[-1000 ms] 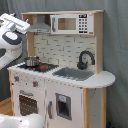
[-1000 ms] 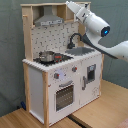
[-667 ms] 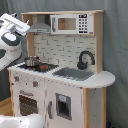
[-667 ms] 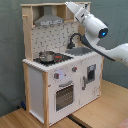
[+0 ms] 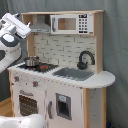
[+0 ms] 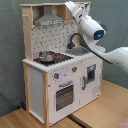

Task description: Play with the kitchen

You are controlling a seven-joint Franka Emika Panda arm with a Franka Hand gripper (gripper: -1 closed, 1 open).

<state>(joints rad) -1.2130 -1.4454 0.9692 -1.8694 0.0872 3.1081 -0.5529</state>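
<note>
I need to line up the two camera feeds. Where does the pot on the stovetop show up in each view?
First exterior view: the pot sits left of centre, on the stovetop, under the hood.
Second exterior view: the pot sits left of centre, on the stovetop, in front of the tiled back wall.
Shared landmark: the black faucet, to the pot's right in both exterior views.

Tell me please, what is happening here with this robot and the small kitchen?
A white robot arm is reaching toward the top of a toy kitchen, up near the hood and the microwave. It is not holding anything that I can see, and its gripper end is not clear enough to judge. A small pot sits on the stovetop, beside the grey sink with its black faucet. The oven door is closed.
</note>
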